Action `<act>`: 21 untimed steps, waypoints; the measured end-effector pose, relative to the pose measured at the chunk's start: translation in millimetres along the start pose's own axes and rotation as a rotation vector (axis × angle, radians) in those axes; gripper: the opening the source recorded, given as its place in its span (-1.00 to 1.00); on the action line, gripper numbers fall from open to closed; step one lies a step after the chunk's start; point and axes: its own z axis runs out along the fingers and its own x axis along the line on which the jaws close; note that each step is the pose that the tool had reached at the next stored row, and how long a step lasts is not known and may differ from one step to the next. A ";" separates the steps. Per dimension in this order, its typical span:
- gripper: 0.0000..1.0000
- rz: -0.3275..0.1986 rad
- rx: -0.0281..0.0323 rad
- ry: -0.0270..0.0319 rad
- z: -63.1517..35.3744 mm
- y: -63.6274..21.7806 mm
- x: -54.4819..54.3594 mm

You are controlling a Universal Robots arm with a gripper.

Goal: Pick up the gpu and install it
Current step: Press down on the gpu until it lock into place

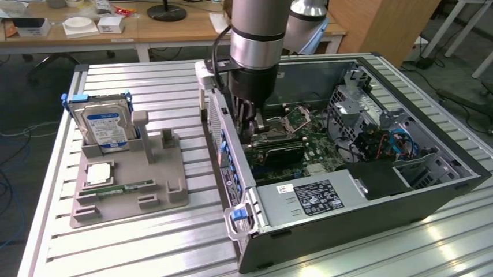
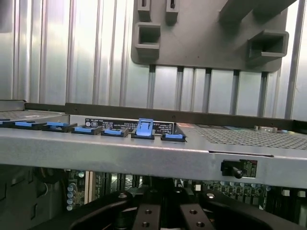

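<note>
The arm (image 1: pixel 258 34) runs off the exterior view's top edge, its jaws hidden inside the computer case (image 1: pixel 370 190).

No legible text anywhere. Silver hard drive with blue label (image 1: pixel 105 128), upright in grey plastic holder tray (image 1: pixel 127 190): print too small. White-and-black sticker (image 1: pixel 316 197) on silver power supply box (image 1: pixel 308 202) in open black computer case (image 1: pixel 400 190): unreadable. Black label strip (image 2: pixel 128 126) on case rear edge: white print, illegible. Small warning sticker (image 2: pixel 249 167) beside black knob: illegible.
</note>
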 end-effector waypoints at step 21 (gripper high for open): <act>-0.80 0.000 -0.0004 0.0082 -6.2 2.3 -7.1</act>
